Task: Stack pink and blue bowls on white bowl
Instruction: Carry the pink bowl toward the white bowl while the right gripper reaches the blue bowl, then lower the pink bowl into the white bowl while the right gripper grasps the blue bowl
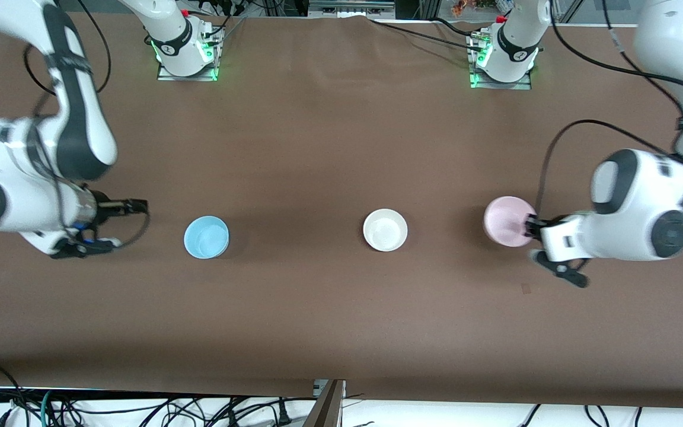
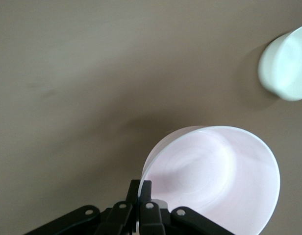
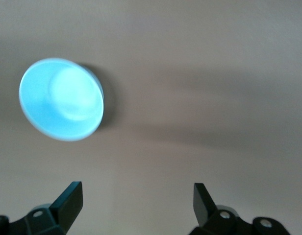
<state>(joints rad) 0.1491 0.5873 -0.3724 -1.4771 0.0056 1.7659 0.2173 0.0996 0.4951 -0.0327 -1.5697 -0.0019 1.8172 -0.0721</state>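
Two small round smooth bowls sit on my brown table (image 1: pixel 318 148). My right pincer (image 1: pixel 140 222), fingers spread wide, hovers beside the sky-blue bowl (image 1: pixel 206 237). The plain white bowl (image 1: pixel 385 230) sits mid-table. My left pincer (image 1: pixel 530 228) pinches the pale pink bowl's (image 1: pixel 504 220) rim.

- A brown table (image 1: pixel 329 136) filled the front view, lit evenly from overhead.
- Cables (image 1: pixel 140 409) lay tangled along a pale strip at six o'clock.
- Green lights (image 1: pixel 214 74) glowed on the tabletop at eleven and one o'clock.
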